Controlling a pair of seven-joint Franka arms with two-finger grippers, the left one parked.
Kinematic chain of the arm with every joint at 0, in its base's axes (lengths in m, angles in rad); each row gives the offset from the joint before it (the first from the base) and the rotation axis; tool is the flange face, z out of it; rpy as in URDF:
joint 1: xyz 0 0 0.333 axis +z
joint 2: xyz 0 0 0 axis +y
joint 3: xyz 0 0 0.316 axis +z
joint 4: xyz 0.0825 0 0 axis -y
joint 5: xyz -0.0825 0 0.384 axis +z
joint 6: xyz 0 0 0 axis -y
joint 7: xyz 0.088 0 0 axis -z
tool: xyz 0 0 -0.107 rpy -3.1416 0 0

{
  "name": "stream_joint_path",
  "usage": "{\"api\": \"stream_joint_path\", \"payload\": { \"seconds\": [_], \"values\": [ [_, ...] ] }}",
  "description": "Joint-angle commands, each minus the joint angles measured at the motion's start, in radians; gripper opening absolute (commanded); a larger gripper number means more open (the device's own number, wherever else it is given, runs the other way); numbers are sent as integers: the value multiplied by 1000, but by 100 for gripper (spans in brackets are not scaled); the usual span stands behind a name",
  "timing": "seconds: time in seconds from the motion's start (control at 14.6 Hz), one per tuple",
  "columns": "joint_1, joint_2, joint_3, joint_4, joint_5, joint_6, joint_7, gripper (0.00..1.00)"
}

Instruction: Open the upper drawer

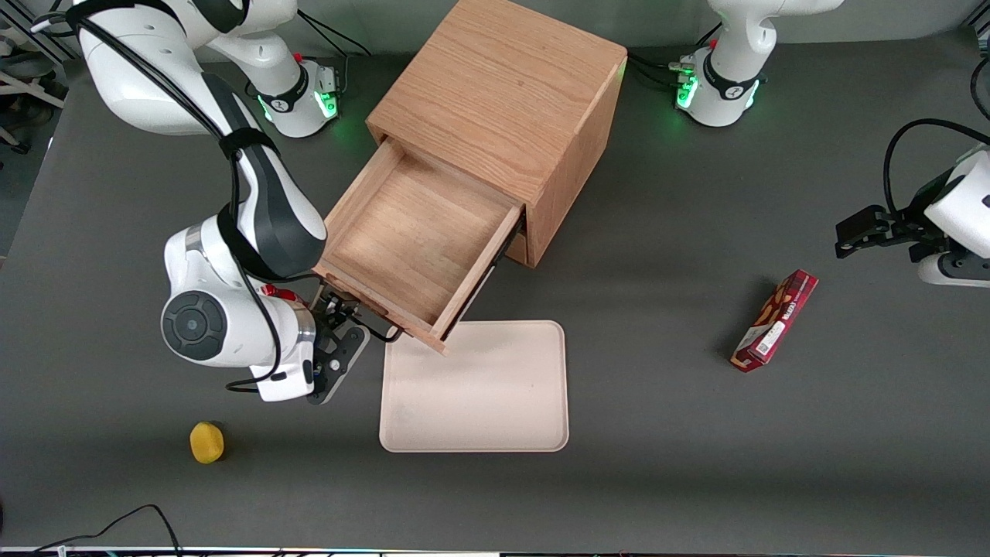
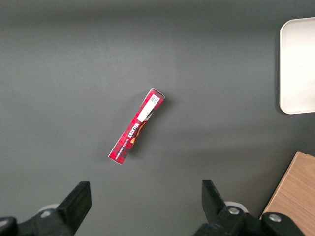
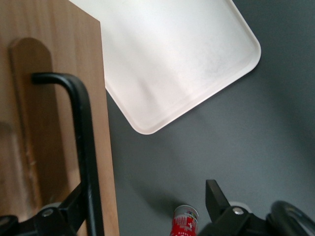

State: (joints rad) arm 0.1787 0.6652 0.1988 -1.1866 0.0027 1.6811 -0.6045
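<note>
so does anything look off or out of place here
Nothing is spilled or damaged. The upper drawer is pulled far out, its front corner overhanging the tray. The gripper is at its handle.

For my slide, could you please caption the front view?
Upper drawer pulled wide open, interior bare; right gripper at its black bar handle, above the tray's edge.

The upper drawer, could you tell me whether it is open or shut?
Open: the upper drawer is pulled out, its bare wooden interior showing; the gripper is at its handle.
</note>
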Motion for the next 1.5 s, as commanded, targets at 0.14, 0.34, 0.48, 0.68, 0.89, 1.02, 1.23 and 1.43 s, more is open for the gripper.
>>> {"api": "stream_joint_path", "payload": {
  "seconds": [0.14,0.34,0.48,0.68,0.89,1.02,1.23,1.43],
  "values": [
    [16,28,-26,128,2,-92,-9,100],
    [24,11,-24,171,29,-182,5,100],
    [18,1,-24,212,37,-260,3,100],
    [4,-53,-24,225,37,-352,-9,100],
    [-48,-130,-25,223,39,-423,-21,100],
    [-99,-189,-27,219,39,-463,-14,100],
    [-174,-258,-32,190,24,-513,21,100],
    [-182,-314,-33,147,-56,-554,72,100]
  ]
}}
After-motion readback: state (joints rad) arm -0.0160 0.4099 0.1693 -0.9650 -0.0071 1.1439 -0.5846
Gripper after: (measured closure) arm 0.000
